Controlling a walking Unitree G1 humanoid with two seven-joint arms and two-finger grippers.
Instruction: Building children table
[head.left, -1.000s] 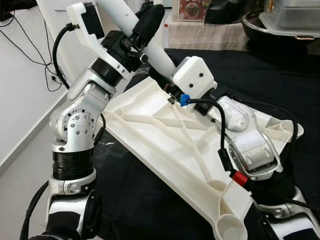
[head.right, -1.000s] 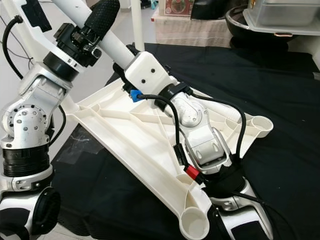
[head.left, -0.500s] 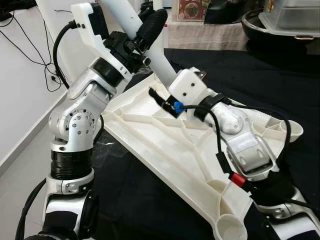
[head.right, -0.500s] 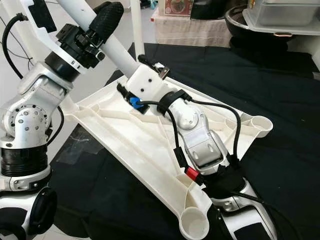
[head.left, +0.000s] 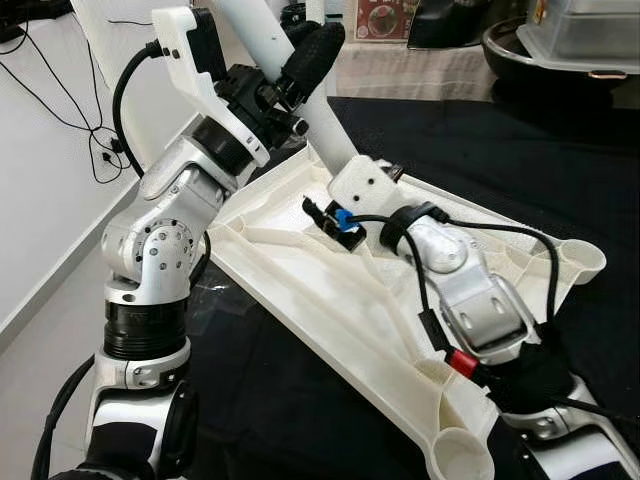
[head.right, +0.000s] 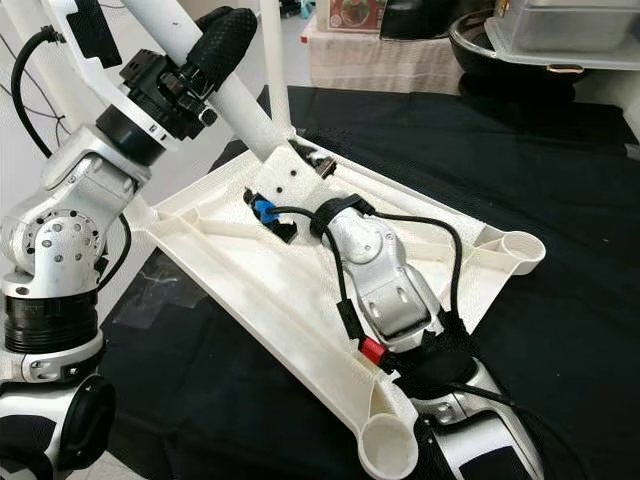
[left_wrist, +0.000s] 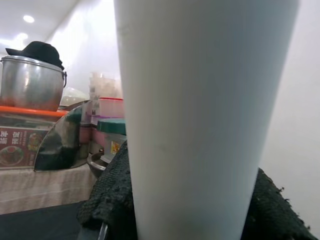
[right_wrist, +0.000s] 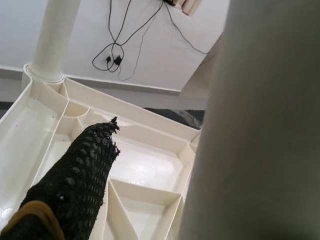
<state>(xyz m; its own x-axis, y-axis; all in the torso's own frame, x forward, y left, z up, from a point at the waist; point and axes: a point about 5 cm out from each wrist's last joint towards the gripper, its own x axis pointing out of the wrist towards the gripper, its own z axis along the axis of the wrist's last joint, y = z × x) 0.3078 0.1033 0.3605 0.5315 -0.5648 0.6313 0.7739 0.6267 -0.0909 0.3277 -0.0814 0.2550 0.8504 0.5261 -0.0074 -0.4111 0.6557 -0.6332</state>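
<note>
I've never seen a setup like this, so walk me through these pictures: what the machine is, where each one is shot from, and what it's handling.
This is a humanoid robot with two silver arms. Two pictures come from cameras in its head, looking down; two come from cameras on its wrists.

On a black-covered surface lies a white plastic tabletop, upside down, ribs showing, with round sockets at its corners. Two table legs already stand in the far and left corner sockets.

The left gripper is shut on another white table leg, held slanting over the tabletop. The right gripper is at the lower part of that leg; its grip is hard to judge. A cooking pot sits in the background.
</note>
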